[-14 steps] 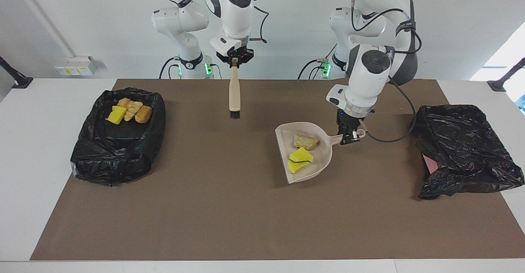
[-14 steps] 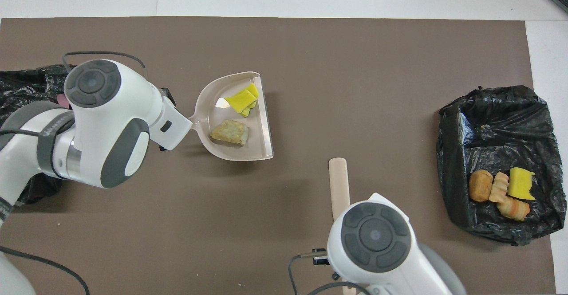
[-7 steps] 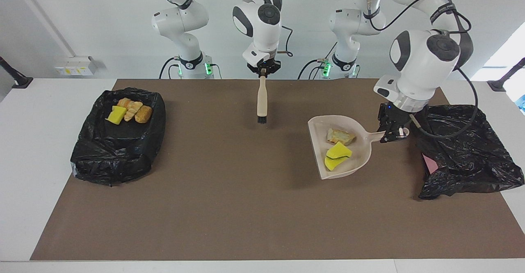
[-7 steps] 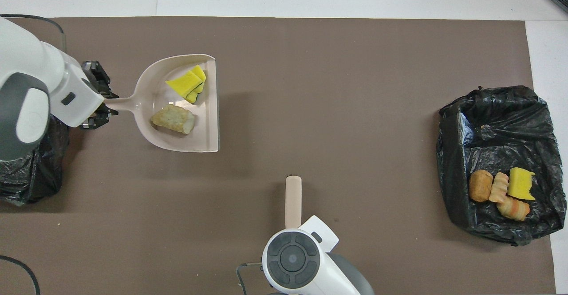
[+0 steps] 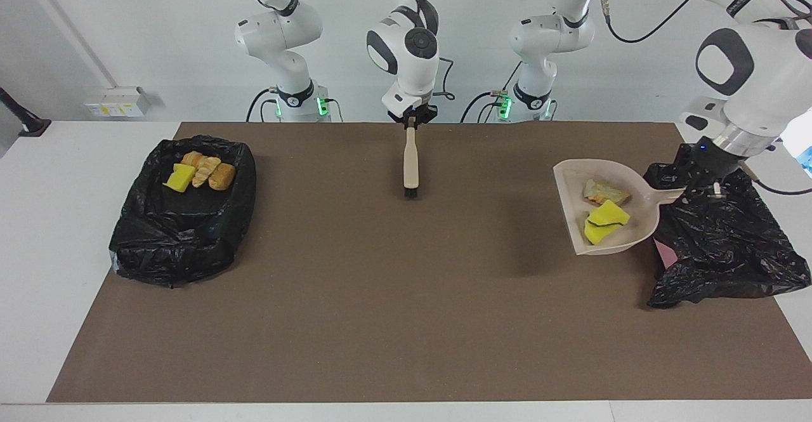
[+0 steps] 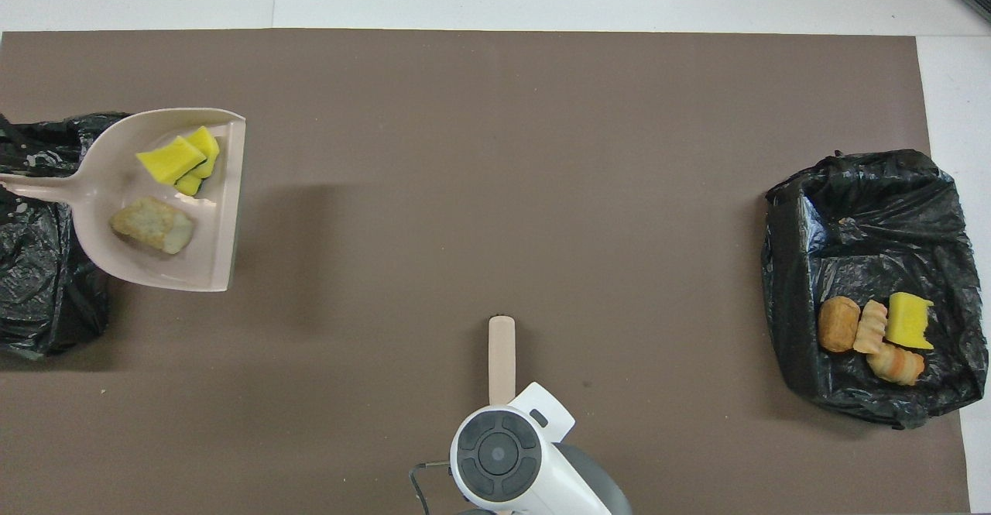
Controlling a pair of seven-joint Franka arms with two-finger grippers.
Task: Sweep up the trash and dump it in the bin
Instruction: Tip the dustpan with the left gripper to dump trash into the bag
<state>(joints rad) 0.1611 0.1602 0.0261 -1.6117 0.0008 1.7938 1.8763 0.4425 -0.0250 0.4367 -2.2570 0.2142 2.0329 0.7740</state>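
My left gripper [image 5: 695, 191] is shut on the handle of the beige dustpan [image 5: 602, 209], held level in the air. The pan hangs over the mat beside the black-lined bin [image 5: 723, 244] at the left arm's end, its handle [image 6: 31, 187] over the bin's rim. In the pan lie trash pieces: a tan lump [image 5: 606, 191] [image 6: 152, 224] and yellow sponge bits [image 5: 606, 216] [image 6: 174, 160]. My right gripper [image 5: 411, 122] is shut on the brush [image 5: 410, 165], which hangs bristles down just over the mat close to the robots. In the overhead view the right arm's wrist hides that gripper.
A second black-lined bin [image 5: 184, 231] [image 6: 867, 213] sits at the right arm's end, holding tan and orange lumps and a yellow sponge [image 6: 875, 333]. A brown mat [image 5: 380, 295] covers the table between the bins.
The left arm has lifted the loaded dustpan and carried it from mid-table to the bin at its own end. The right arm has shifted the brush sideways toward the centre and back toward the robots.
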